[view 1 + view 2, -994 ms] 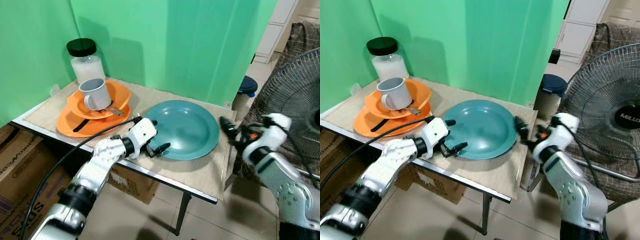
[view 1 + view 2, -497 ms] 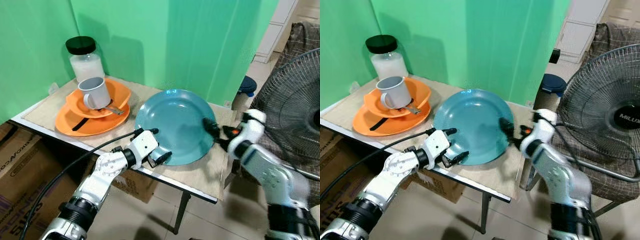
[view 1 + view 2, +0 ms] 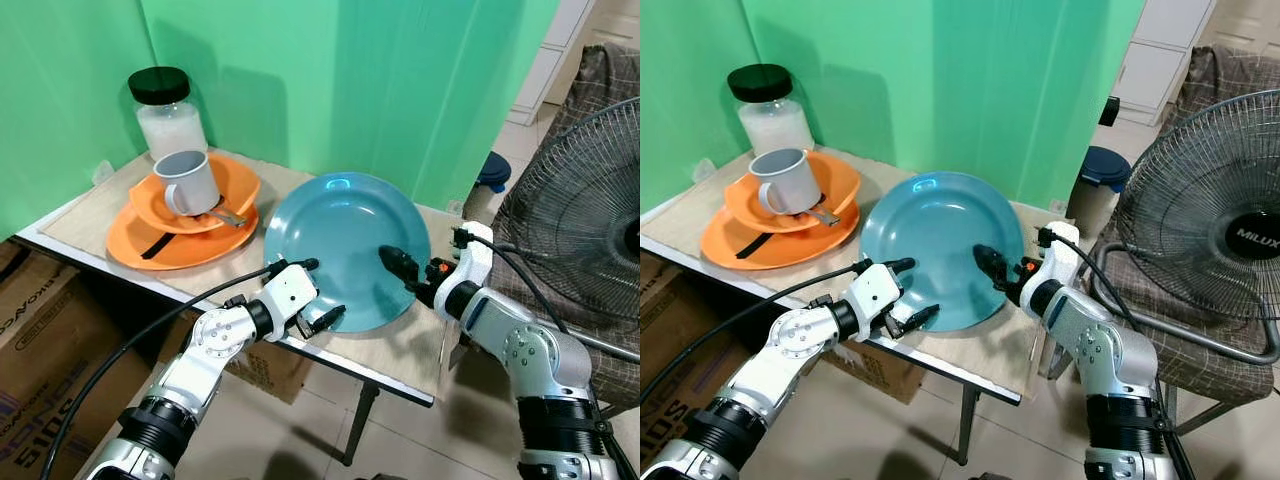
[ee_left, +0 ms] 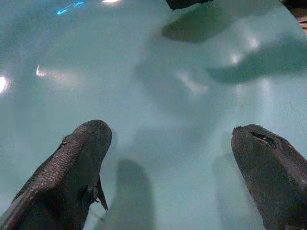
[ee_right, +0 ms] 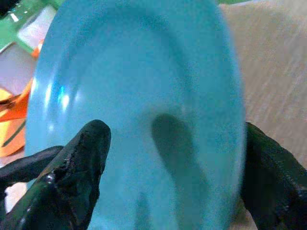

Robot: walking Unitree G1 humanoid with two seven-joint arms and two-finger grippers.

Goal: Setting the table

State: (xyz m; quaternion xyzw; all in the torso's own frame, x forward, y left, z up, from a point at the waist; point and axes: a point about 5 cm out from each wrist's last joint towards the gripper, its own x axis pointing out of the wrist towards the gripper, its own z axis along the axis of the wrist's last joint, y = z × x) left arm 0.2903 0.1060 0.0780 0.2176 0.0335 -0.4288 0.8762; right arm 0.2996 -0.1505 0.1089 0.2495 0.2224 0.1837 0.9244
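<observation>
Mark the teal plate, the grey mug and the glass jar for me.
teal plate point(image 3: 335, 235): left eye view, bare centre of its tilted face.
grey mug point(image 3: 190, 185): left eye view, outer side wall.
glass jar point(image 3: 170, 127): left eye view, white-filled body below the black lid.

Glossy teal plate point(image 3: 340, 240) tilted up on edge on the beige table mat point(image 3: 400, 345)

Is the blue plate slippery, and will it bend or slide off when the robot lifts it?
The blue plate looks shiny, with light glinting on it, so it is probably slippery. It keeps its round shape while tilted up, so it seems stiff, not bendy. The left gripper and right gripper prop it from opposite sides, so it might slide or tip.
</observation>
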